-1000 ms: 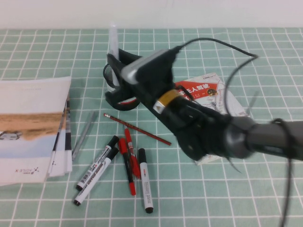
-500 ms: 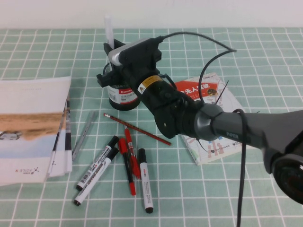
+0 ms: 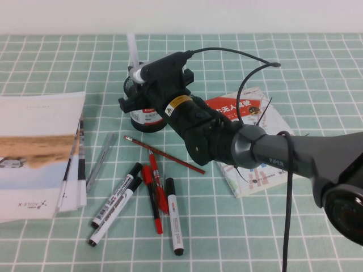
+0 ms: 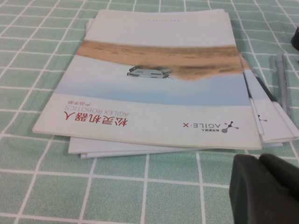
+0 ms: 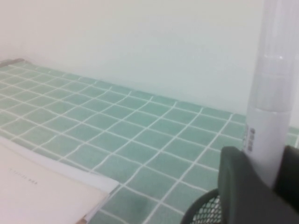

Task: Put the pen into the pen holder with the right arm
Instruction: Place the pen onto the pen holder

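The pen (image 3: 133,50), an all-white marker, stands upright in my right gripper (image 3: 136,85), which is shut on its barrel. Its lower end is hidden behind the fingers, right over the mouth of the pen holder (image 3: 145,118), a black mesh cup with a red-and-white label band. In the right wrist view the pen (image 5: 271,93) rises between the two dark fingers (image 5: 243,186), with the holder's mesh rim (image 5: 201,212) just below. My left gripper (image 4: 260,186) is shut and empty, low over the mat beside a stack of brochures (image 4: 159,79).
The stack of brochures (image 3: 34,147) lies at the left. A booklet (image 3: 258,116) lies under the right arm. Several black-capped markers and red pens (image 3: 142,198), a red pencil (image 3: 164,154) and a grey pen (image 3: 102,153) lie in front of the holder.
My right gripper has swung over the holder and come down a little with the white pen. The holder now stands upright under it.
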You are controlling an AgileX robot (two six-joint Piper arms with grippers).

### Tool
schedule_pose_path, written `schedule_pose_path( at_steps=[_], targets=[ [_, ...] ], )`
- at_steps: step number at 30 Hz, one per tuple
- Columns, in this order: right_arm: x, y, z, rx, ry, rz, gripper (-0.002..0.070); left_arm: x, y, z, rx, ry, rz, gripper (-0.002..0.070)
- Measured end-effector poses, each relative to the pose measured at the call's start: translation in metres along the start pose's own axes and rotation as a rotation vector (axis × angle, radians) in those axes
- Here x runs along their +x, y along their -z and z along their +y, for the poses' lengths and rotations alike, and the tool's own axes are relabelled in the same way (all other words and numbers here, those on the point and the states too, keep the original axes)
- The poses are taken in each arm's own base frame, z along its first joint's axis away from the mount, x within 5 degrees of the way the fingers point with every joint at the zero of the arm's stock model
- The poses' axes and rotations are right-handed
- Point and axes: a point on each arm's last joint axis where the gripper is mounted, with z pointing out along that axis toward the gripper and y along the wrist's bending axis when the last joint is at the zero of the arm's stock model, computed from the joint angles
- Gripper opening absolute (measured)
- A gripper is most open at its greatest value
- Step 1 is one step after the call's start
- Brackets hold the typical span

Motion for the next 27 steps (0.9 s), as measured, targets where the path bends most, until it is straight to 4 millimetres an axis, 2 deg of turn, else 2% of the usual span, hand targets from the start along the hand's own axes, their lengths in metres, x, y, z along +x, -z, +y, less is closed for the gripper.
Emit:
schedule_pose_path(
  at_steps=[4,9,15,21,24,27],
  targets=[
    [0.001,0.0,0.0,-0.001,0.001,0.01,0.014,0.0,0.0,0.0,0.0,0.0,0.0,-0.0004],
    [0.003,0.0,0.0,-0.003,0.001,0.028,0.0215,0.0,0.0,0.0,0.0,0.0,0.0,-0.0004],
    [0.002,0.002,0.001,-0.016,-0.002,0.117,0.0242,0.0,0.0,0.0,0.0,0.0,0.0,-0.0004],
    [-0.031,0.013,0.008,-0.055,0.006,0.212,0.0244,0.0,0.0,0.0,0.0,0.0,0.0,-0.0004],
    [-0.056,0.026,0.016,-0.091,0.006,0.277,0.0226,0.0,0.0,0.0,0.0,0.0,0.0,-0.0004],
    [-0.084,0.046,0.021,-0.114,0.018,0.31,0.0179,0.0,0.0,0.0,0.0,0.0,0.0,-0.0004]
  ],
)
